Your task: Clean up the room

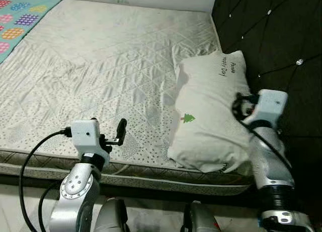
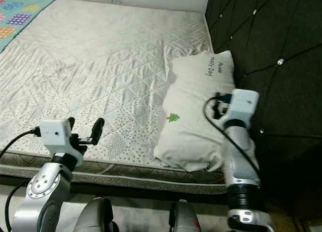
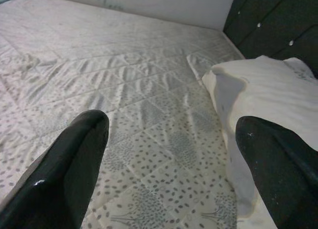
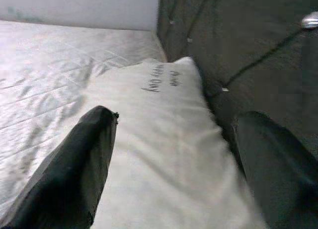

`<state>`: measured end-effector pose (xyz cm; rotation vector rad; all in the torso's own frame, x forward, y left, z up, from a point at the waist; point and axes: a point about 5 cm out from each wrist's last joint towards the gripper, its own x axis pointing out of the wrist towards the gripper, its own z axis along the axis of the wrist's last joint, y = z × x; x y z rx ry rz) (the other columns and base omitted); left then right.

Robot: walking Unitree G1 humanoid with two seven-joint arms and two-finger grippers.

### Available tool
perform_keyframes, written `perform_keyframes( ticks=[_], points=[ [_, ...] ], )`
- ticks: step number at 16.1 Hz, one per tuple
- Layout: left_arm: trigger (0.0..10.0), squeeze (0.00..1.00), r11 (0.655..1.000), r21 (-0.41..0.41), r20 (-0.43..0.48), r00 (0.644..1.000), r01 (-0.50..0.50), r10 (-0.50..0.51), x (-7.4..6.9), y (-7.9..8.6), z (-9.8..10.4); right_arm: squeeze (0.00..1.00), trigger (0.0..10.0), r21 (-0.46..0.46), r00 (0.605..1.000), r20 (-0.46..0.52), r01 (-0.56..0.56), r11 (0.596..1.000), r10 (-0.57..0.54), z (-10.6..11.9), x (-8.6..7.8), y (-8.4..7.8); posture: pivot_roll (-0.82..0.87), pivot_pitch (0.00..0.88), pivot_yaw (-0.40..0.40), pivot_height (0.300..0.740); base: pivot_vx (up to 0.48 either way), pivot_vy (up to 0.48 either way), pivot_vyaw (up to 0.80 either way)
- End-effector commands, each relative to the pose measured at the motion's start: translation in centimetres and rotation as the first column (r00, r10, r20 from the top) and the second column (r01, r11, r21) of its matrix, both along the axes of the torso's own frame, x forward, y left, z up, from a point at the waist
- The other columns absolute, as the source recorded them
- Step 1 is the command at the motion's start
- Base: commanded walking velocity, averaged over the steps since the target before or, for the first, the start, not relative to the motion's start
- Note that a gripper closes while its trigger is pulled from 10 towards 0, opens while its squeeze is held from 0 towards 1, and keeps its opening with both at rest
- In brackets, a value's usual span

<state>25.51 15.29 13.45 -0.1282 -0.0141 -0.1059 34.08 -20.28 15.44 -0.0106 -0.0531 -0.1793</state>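
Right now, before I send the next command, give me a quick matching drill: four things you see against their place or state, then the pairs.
Things:
1. pillow
2. left gripper
3. right gripper
4. patterned quilt

Places or states:
A. open above the pillow, beside the dark headboard
B. far left corner of the mattress
C. open above the mattress's near edge
D. lying along the headboard

Pairs: 1-D, 2-C, 3-A, 4-B

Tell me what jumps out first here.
A white pillow with a small green tree print lies at the mattress's right side, against the dark tufted headboard. The right tool hovers open over the pillow; the left tool is open above the mattress's near edge. A colourful quilt lies at the far left corner.
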Motion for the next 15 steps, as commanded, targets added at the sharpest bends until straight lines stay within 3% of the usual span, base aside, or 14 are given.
perform_keyframes(
  ticks=[1, 4, 6, 10, 12, 15],
  points=[
    [10.0, 0.00, 1.000, 0.002, -0.004, 1.000, -0.004, 0.004, -0.1, -0.1, 0.0, 1.00, 10.0, -0.004, 1.000, 0.006, -0.029, 1.000, 0.029, 0.2, 0.5, 1.0, 0.01, 0.100, -0.055, 0.664, 0.000, 0.000, 0.00],
    [10.0, 0.00, 1.000, 0.006, -0.011, 1.000, -0.019, 0.019, -0.7, 0.3, 0.0, 1.00, 10.0, 0.001, 0.993, -0.091, -0.078, 0.997, 0.078, -1.5, 1.5, 2.8, 0.04, 0.123, -0.063, 0.664, 0.000, 0.000, 0.00],
    [10.0, 0.00, 1.000, 0.007, -0.022, 0.999, -0.026, 0.026, -1.3, 0.3, -0.1, 1.00, 10.0, 0.018, 0.974, -0.210, -0.077, 0.997, 0.079, -3.5, 2.0, 3.3, 0.05, 0.150, -0.070, 0.664, 0.000, 0.000, 0.00],
    [10.0, 0.00, 0.999, 0.009, -0.034, 0.999, -0.034, 0.034, -1.8, 0.4, -0.1, 1.00, 10.0, 0.039, 0.858, -0.496, -0.132, 0.991, 0.134, -7.8, 1.8, 4.7, 0.07, 0.171, -0.083, 0.664, 0.000, 0.000, 0.00],
    [10.0, 0.00, 0.999, 0.011, -0.034, 0.999, -0.040, 0.040, -1.7, 0.5, 0.0, 1.00, 10.0, 0.027, 0.820, -0.552, -0.163, 0.986, 0.150, -8.8, 1.4, 4.8, 0.07, 0.170, -0.087, 0.664, 0.000, 0.000, 0.00],
    [10.0, 0.00, 0.999, 0.008, -0.032, 0.999, -0.039, 0.039, -1.4, 0.3, 0.0, 1.00, 10.0, 0.014, 0.814, -0.565, -0.154, 0.988, 0.135, -9.0, 1.5, 4.4, 0.06, 0.151, -0.085, 0.664, 0.000, 0.000, 0.00]
  ],
)
